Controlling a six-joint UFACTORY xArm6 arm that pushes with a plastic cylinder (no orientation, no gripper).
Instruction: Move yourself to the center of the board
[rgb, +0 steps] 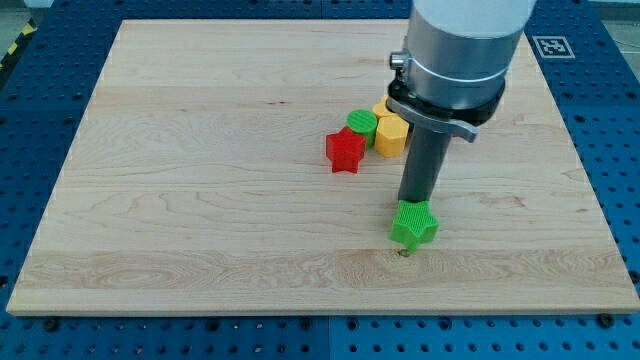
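Note:
My dark rod comes down from the grey arm at the view's top right. My tip (411, 203) stands right behind a green star block (414, 224), touching or almost touching its far side; the block hides the tip's very end. This is right of and below the board's middle. Up and to the left lies a cluster: a red star block (345, 150), a green round block (362, 123) and a yellow hexagonal block (391, 134), which is partly hidden by the arm.
The wooden board (200, 200) lies on a blue perforated table (30, 120). A black-and-white marker tag (553, 45) sits off the board's top right corner.

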